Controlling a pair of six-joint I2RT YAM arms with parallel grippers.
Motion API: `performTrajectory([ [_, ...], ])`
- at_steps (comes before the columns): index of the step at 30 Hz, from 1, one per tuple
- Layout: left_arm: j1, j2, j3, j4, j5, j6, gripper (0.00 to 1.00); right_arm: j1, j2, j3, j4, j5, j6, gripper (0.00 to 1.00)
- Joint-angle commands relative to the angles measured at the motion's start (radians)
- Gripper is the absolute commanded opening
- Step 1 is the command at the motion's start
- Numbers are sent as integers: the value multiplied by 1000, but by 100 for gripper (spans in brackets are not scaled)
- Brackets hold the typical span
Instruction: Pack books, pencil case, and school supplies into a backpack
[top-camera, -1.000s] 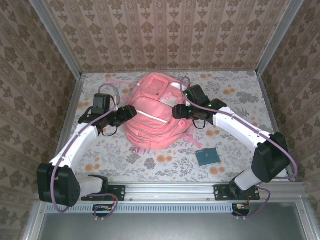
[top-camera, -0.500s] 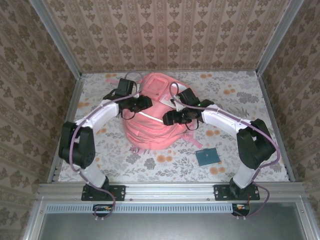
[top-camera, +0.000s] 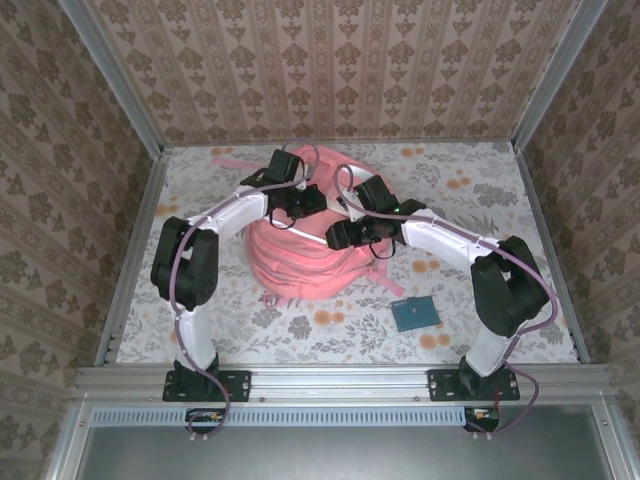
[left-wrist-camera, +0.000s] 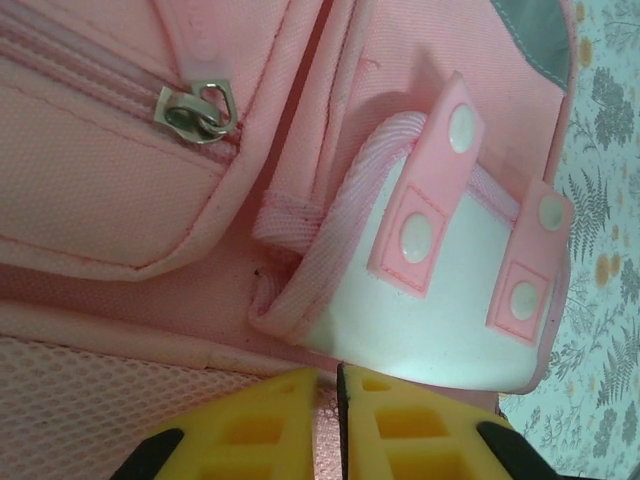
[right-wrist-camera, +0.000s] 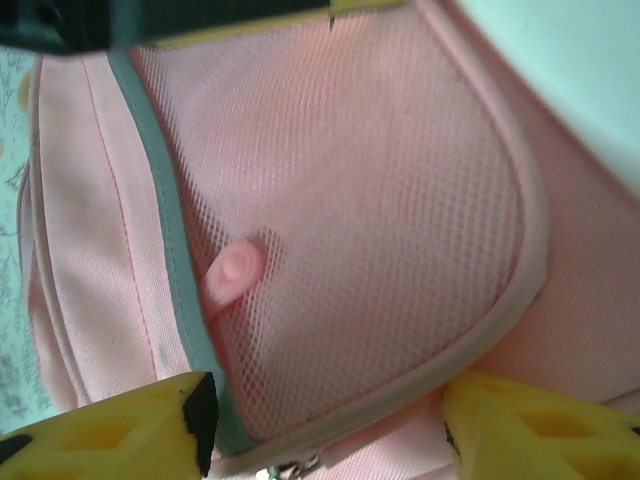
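The salmon-pink backpack (top-camera: 296, 262) lies flat in the middle of the table. My left gripper (top-camera: 306, 201) is over its upper part. Up close, the yellow fingertips of the left gripper (left-wrist-camera: 328, 420) stand almost together with a strip of the backpack's pink mesh (left-wrist-camera: 70, 390) pinched between them, just below a white patch (left-wrist-camera: 440, 320). My right gripper (top-camera: 340, 235) rests on the backpack's right side. The right gripper (right-wrist-camera: 325, 440) is open, its fingers (right-wrist-camera: 110, 435) astride the mesh pocket (right-wrist-camera: 360, 200) rim. A small teal book (top-camera: 415, 313) lies on the table to the right.
A metal zipper pull (left-wrist-camera: 195, 108) sits on the pocket seam above the left fingers. Pink straps (top-camera: 228, 160) trail off the backpack's far left. Patterned walls close in the table on three sides, and a metal rail (top-camera: 330, 380) runs along the near edge.
My left arm swung right, from beside the backpack to over its top, and its jaws closed on the mesh. My right gripper shifted slightly left onto the backpack and narrowed a little.
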Motion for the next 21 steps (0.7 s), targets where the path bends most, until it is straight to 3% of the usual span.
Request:
performTrajectory([
  [1,-13,25,31,-23,-15,-16,13,2,-43,-12,63,54,-1,61],
  [6,-13,32,34,-29,-20,-22,13,3,6,16,43,-3,-5,70],
  [15,-13,48,45,-32,-21,-32,13,15,-36,-36,19,-178,-28,73],
  [21,-13,49,49,-31,-14,-35,13,58,-67,-71,-51,-124,-81,69],
])
